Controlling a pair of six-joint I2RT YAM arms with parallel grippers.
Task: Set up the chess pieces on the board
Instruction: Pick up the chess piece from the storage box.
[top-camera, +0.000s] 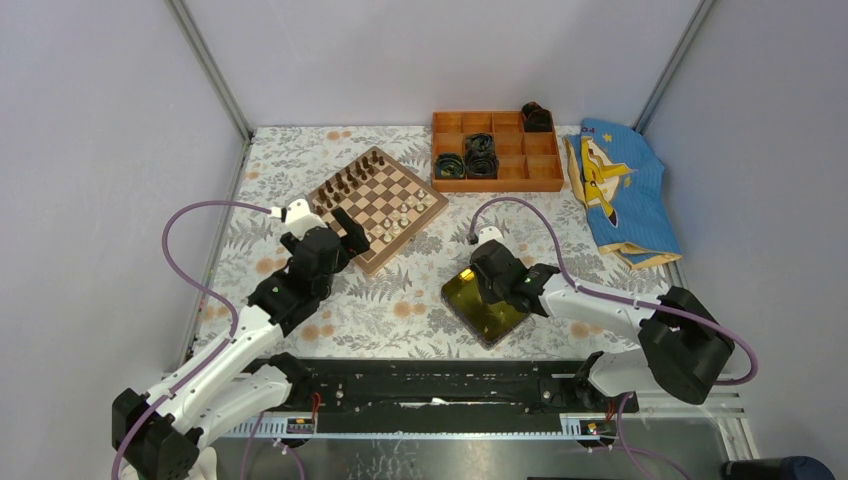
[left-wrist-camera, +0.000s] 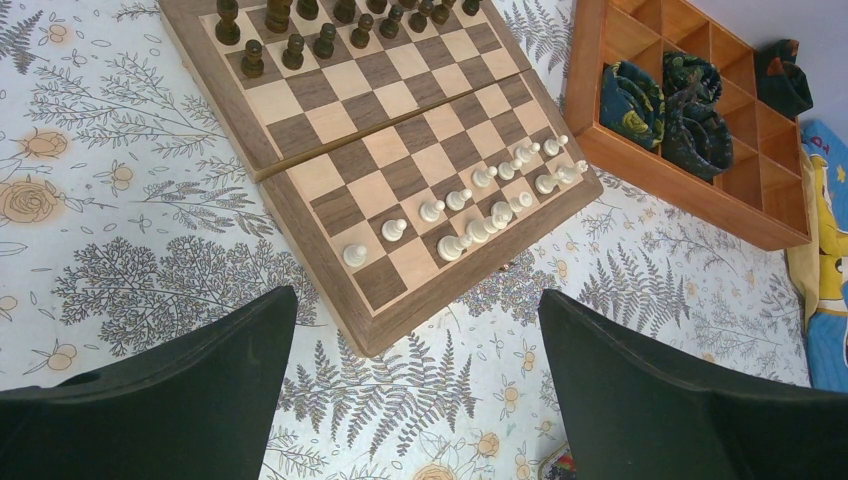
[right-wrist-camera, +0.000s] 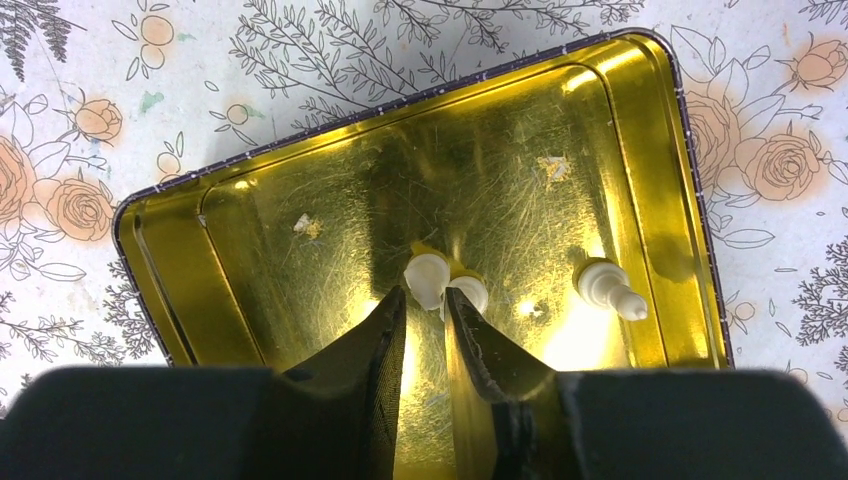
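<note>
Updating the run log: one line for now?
left gripper open by chessboard corner | right gripper nearly closed at white piece in yellow tray, grasp unclear | second white piece beside

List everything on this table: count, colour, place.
board: one, tan and brown, left centre.
tray: one, yellow, near right.
white pieces: about fourteen on board's near-right rows; at least two in tray.
dark pieces: count unclear, brown, board's far-left rows.
box: one, orange, far centre.
rolls: about four, dark, in box.
cloth: one, blue and yellow, far right.
left pincer: black, open, by board's corner.
right pincer: black, jaws narrow over tray; grip unclear.
</note>
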